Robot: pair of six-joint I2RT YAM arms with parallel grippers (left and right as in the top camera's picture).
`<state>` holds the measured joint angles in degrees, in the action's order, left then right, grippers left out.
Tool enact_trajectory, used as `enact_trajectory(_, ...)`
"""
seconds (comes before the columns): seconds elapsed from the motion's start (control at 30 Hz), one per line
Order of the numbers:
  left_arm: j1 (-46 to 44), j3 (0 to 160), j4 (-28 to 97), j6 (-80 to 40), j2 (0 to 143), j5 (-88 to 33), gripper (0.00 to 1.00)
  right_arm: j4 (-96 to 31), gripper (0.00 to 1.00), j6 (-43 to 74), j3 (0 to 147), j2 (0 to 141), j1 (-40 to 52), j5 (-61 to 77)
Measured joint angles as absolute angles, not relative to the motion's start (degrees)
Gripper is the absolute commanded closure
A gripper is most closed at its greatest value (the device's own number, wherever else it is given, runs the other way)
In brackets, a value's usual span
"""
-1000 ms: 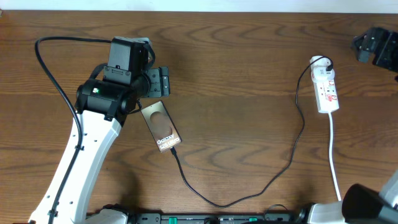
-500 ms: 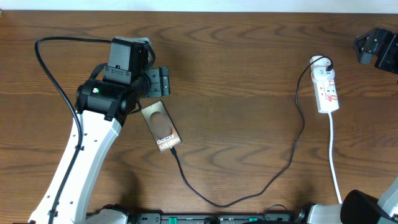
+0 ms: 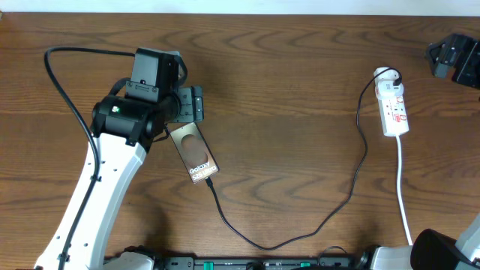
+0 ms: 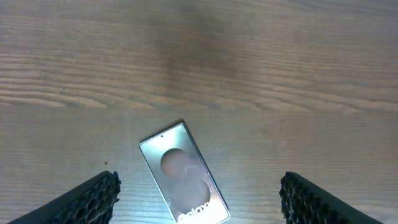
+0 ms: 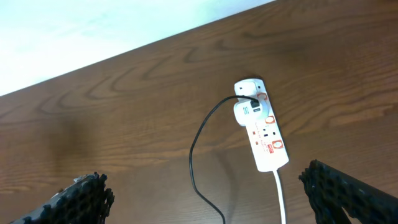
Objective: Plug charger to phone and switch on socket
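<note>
Wide apart: left fingers (image 4: 93,199) over phone (image 3: 194,152) mid-left, right fingers (image 5: 81,199) near socket (image 3: 394,109) upper right; charger (image 3: 300,236) tip at phone.

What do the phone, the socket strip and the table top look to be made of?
The phone: glossy glass-like face reflecting light, silvery metal-looking rim. The socket: smooth white plastic, apparently, with red marks. The table: dark brown wood grain with a faint sheen, possibly veneer or laminate.

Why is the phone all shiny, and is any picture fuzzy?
Left wrist view: the phone's pale, glossy face reflects light, with darker brownish round blobs, and the table looks soft and blurry near the top. Right wrist view: the socket is sharp, but the top left corner is washed-out white. Overhead view: even light, everything crisp.
</note>
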<state>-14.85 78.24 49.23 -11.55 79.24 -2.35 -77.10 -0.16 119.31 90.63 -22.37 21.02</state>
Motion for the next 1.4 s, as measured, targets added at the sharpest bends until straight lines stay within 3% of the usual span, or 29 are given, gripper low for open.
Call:
enact_trajectory(0.23, -14.85, 69.36, 38.65, -11.57, 70.08, -1.83, 0.15, -77.08, 0.01, -0.16, 119.31, 90.63, -22.37, 21.04)
enact_trajectory(0.7, -12.47, 29.95, -9.72, -11.6, 40.82, -1.13, 0.16, -77.12, 0.01, -0.16, 119.31, 90.63, -22.37, 21.04)
enact_trajectory(0.87, -9.58, 17.91, -21.06, -11.57, 31.83, -2.57, 0.15, -77.12, 0.01, -0.16, 119.31, 90.63, -22.37, 21.06)
enact_trajectory(1.07, -3.77, 7.57, -25.54, -11.57, 22.02, -7.79, 0.15, -77.14, 0.01, -0.16, 119.31, 90.63, -22.37, 21.06)
enact_trajectory(1.4, 1.72, 0.8, -22.96, -11.57, 9.52, -10.26, 0.15, -77.12, 0.01, -0.16, 119.31, 90.63, -22.37, 21.06)
